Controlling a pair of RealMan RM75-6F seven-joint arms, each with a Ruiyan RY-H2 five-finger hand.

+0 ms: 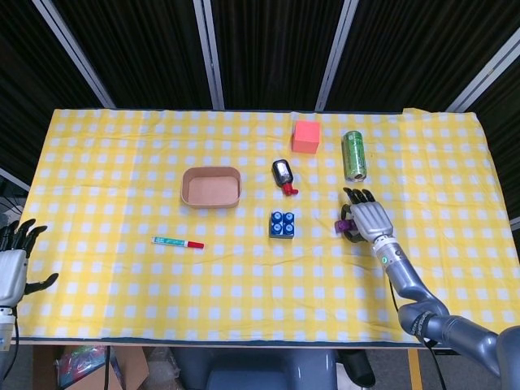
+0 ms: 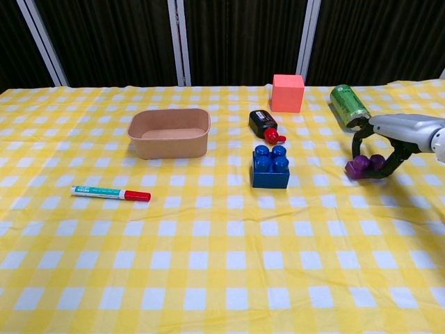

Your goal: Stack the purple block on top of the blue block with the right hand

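The blue block (image 2: 270,168) stands studs up on the cloth near the table's middle, also seen as the blue block (image 1: 282,223) from the head. To its right, the purple block (image 2: 364,167) sits slightly tilted between thumb and fingers of my right hand (image 2: 389,142), which grips it just above the cloth. From the head view my right hand (image 1: 368,219) covers part of the purple block (image 1: 344,225). At the lower left, off the table's edge, my left hand (image 1: 12,264) has its fingers spread and holds nothing.
A green can (image 2: 349,106) lies just behind the right hand. A black bottle with a red cap (image 2: 265,125) lies behind the blue block, with an orange cube (image 2: 288,92) further back. A brown tray (image 2: 169,131) and a marker pen (image 2: 110,193) are on the left.
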